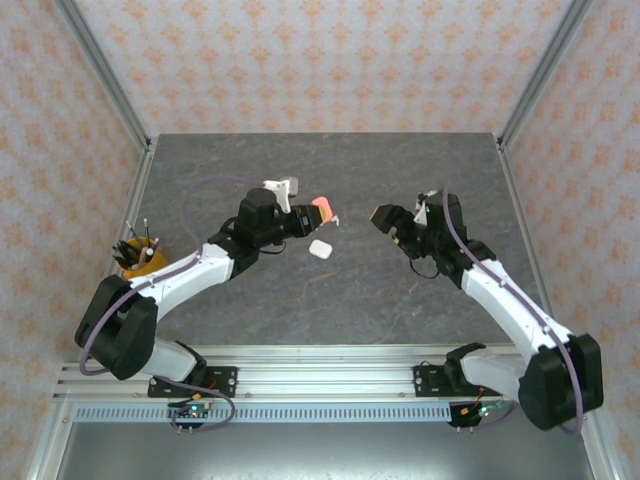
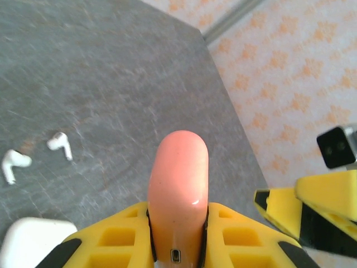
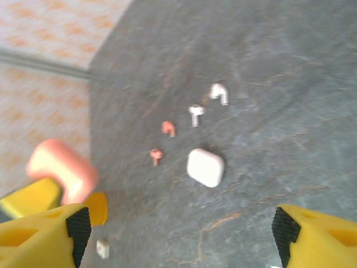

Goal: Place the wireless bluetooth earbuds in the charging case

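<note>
Top: my left gripper (image 1: 308, 216) is clamped on the coral case (image 1: 322, 210). The right gripper (image 1: 386, 220) gapes wide, empty.
Left wrist: white earbuds (image 2: 59, 143) lie on the table (image 2: 111, 67).
Right wrist: coral earbuds (image 3: 168, 128) lie near the white case (image 3: 205, 167).
I judge the coral case closed; it needs opening next.

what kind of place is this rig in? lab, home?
Probably a lab test cell: patterned panels in a metal frame, a grey table, left arm and right arm bolted to a rail.
</note>
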